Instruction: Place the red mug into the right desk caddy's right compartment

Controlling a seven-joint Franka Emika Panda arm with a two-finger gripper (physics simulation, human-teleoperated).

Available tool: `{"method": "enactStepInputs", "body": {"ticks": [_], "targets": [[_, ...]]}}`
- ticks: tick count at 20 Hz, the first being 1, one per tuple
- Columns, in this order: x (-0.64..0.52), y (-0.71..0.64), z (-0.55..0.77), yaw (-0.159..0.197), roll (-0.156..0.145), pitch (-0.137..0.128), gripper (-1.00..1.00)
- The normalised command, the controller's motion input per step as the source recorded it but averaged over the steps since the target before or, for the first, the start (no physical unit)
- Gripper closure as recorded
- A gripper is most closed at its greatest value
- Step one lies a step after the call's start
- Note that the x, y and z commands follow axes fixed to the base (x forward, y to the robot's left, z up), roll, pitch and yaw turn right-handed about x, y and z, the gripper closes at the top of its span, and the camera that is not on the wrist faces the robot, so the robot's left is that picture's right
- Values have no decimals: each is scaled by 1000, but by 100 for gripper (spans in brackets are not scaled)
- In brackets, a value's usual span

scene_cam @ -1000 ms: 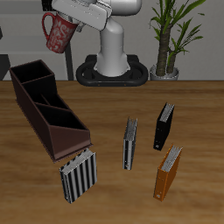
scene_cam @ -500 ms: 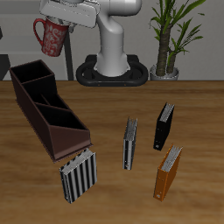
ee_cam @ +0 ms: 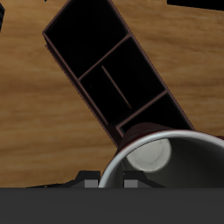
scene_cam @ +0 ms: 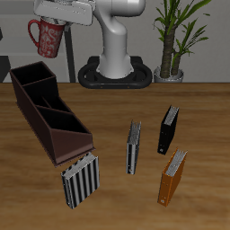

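You have the small red mug with the pale speckled pattern point(scene_cam: 45, 38) lifted high above the wooden desk point(scene_cam: 115, 117), held at its rim by the gripper point(scene_cam: 56, 20); the fingers are clenched on the mug's rim, and the mug hangs below them with its looped handle pointing away from the robot's base. In the exterior view the mug sits in the air above and behind the far end of the long, dark maroon-brown desk caddy point(scene_cam: 49, 112), clear of it and touching nothing on the desk.

In the wrist view the mug's pale rim and inside point(ee_cam: 166, 157) fill the foreground, and beyond it you look straight down into the caddy point(ee_cam: 109, 74), which runs at a slant across the desk point(ee_cam: 35, 114). Its inner walls split it into several dark bays, and the mug's rim overlaps the sight of the end bay nearest it.

Farther along the desk stand 4 books: a striped grey-white one point(scene_cam: 79, 180) near the caddy's front end, a slim grey one point(scene_cam: 134, 146), a black one point(scene_cam: 168, 129) and an orange one point(scene_cam: 173, 176). A potted plant point(scene_cam: 175, 40) stands beside the robot's white base point(scene_cam: 115, 54).
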Motion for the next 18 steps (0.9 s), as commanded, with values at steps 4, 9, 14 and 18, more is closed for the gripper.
{"method": "enactStepInputs", "body": {"ticks": [4, 9, 14, 18], "targets": [[-28, -141, 14, 48, 26, -11, 100], [-101, -216, 78, 24, 8, -13, 100], [-110, -276, 131, 7, -7, -33, 100], [33, -306, 62, 25, -32, -27, 100]]}}
